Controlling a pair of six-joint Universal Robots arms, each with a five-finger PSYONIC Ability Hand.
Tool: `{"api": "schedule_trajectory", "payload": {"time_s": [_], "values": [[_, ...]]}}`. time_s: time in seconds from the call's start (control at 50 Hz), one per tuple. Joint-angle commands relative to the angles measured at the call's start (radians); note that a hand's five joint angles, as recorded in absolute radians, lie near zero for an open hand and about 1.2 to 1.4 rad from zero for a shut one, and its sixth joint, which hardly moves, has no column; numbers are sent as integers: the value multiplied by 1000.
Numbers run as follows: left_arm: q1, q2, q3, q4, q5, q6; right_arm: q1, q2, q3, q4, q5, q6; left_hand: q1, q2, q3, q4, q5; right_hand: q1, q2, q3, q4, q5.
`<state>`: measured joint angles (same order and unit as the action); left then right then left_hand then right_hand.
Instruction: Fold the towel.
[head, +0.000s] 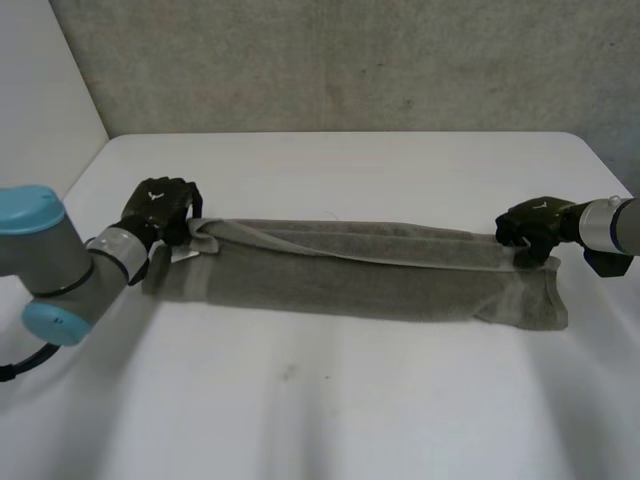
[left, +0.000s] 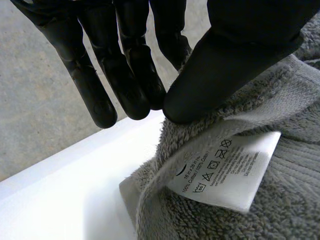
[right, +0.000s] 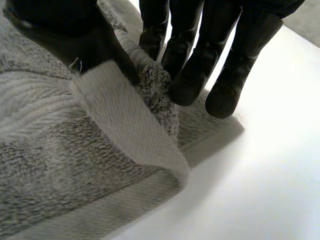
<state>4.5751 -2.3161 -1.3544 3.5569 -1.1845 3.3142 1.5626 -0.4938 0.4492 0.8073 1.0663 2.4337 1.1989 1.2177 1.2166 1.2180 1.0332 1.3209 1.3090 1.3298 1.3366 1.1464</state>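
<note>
I see the grey towel (head: 350, 275) lying in a long, thin strip across the middle of the white table (head: 330, 410). My left hand (head: 160, 208) is at the towel's left end. Its thumb and fingers are closed on the top edge there, and that edge is lifted a little off the rest of the towel. A white care label (left: 225, 170) sticks out of the towel just under that thumb. My right hand (head: 535, 228) is at the towel's right end. It pinches the far corner between thumb and fingers, and the cloth curls over in a small fold beside them. Between the two hands the towel's top layer lies in long folds.
</note>
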Motion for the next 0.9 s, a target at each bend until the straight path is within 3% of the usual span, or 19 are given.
{"api": "schedule_trajectory", "payload": {"time_s": [0.02, 0.14, 0.16, 0.18, 0.2, 0.22, 0.24, 0.42, 0.52, 0.64, 0.74, 0.82, 0.9], "values": [[-15, -94, 138, -46, -15, 2, 10, 38, -30, -77, 37, 11, 197, 179, 180, 178, 188, 75, 87, 66, 60, 75], [-16, -144, 201, -66, -15, 2, 19, 55, -38, -109, 47, 11, 197, 179, 180, 178, 188, 75, 87, 66, 60, 75], [-16, -157, 216, -73, -15, 2, 24, 58, -40, -118, 46, 11, 79, 60, 61, 60, 70, -179, -167, -188, -195, -179], [-16, -167, 230, -82, -15, 2, 31, 60, -41, -132, 46, 13, -266, -284, -283, -285, -274, -874, -862, -883, -889, -874], [-16, -167, 230, -82, -15, 2, 31, 60, -41, -132, 46, 13, -269, -288, -287, -288, -278, -881, -869, -890, -896, -881], [-16, -175, 238, -88, -18, 1, 40, 60, -44, -151, 47, 13, -691, -709, -708, -710, -699, -1146, -1134, -1155, -1162, -1146], [-18, -178, 241, -92, -23, 2, 50, 58, -49, -173, 55, 18, -1012, -1030, -1029, -1031, -1020, -1146, -1134, -1155, -1162, -1146], [-19, -160, 244, -92, -78, 2, 57, 3, -102, -304, 95, 166, -1012, -1031, -1030, -1031, -1021, -1146, -1134, -1155, -1162, -1146], [-18, -80, 229, -93, -93, -1, 47, -118, -96, -336, 92, 269, -1009, -1028, -1027, -1028, -1018, -1146, -1134, -1155, -1162, -1146], [-18, 7, 181, -96, -92, -1, 36, -221, -63, -332, 98, 280, -988, -1007, -1006, -1007, -997, -1146, -1134, -1155, -1162, -1146], [-16, 127, 97, -96, -79, 1, 10, -345, 62, -315, 87, 278, -962, -981, -980, -981, -971, -1146, -1134, -1155, -1162, -1146], [-16, 207, 32, -96, -76, 4, -16, -471, 273, -306, 72, 251, -941, -960, -959, -960, -950, -1146, -1134, -1155, -1162, -1146], [-15, 283, -63, -125, -37, 5, -29, -561, 497, -306, 63, 164, -763, -782, -781, -782, -772, -1146, -1134, -1155, -1162, -1146]]}}
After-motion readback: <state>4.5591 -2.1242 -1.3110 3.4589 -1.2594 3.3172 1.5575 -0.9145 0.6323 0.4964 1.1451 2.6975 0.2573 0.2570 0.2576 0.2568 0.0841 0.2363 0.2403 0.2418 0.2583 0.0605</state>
